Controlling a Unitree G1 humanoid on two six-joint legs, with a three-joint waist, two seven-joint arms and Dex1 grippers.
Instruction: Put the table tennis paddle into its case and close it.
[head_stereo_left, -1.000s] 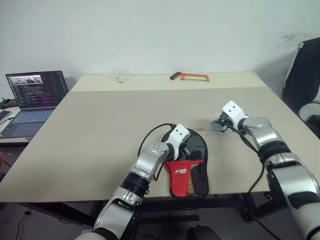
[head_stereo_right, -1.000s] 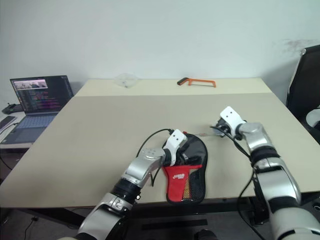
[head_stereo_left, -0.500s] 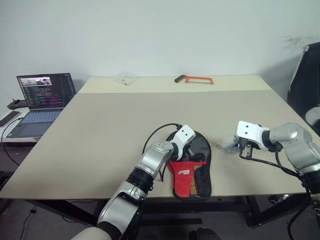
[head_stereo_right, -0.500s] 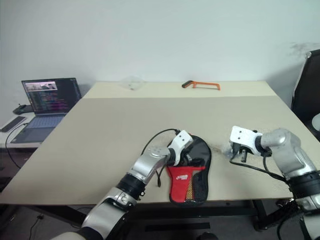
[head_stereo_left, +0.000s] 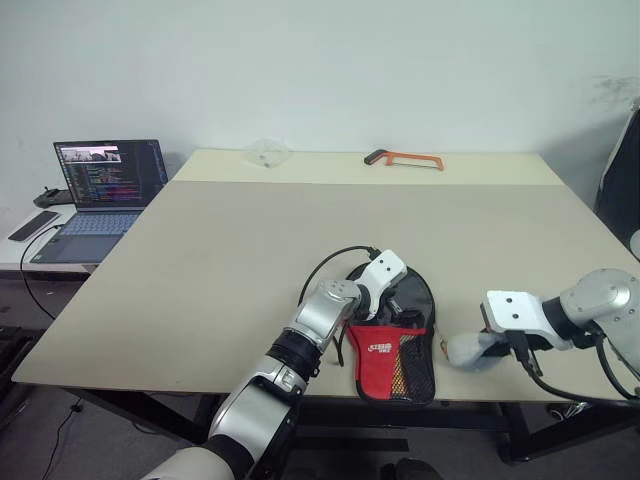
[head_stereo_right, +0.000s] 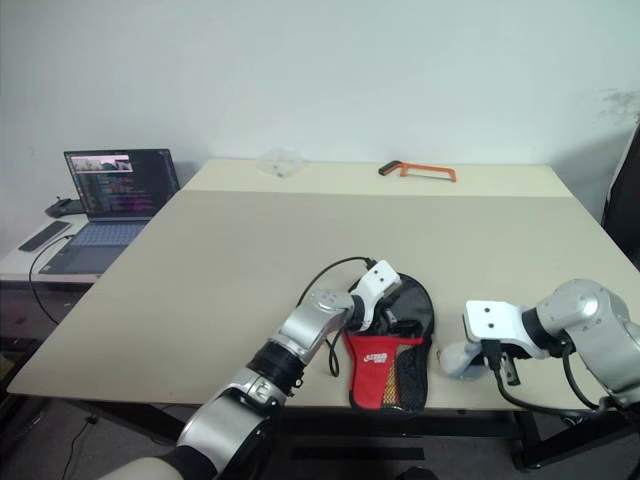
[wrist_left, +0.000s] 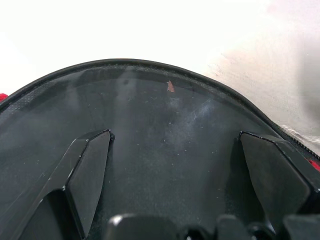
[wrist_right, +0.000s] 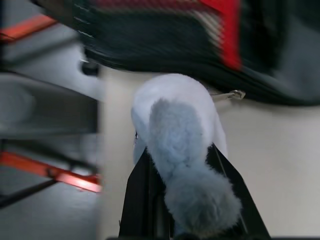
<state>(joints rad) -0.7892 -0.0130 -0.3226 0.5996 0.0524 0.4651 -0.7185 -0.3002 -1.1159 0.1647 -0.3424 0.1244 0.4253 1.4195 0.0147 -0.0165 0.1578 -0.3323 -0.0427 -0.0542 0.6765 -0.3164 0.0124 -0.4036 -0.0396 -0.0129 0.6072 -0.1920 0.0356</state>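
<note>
Nearly done: paddle (wrist_left: 165, 150) tucked inside the case (head_stereo_left: 395, 345), left gripper (head_stereo_left: 396, 297) spread wide over it, right gripper (head_stereo_left: 500, 345) pinching a fluffy grey charm (head_stereo_left: 470, 352), zip seemingly left.

Open laptop (head_stereo_left: 105, 185) stood off table's (head_stereo_left: 220, 260) left edge; orange hacksaw (head_stereo_left: 405, 159) and clear plastic piece (head_stereo_left: 266, 152) lay along far side.
</note>
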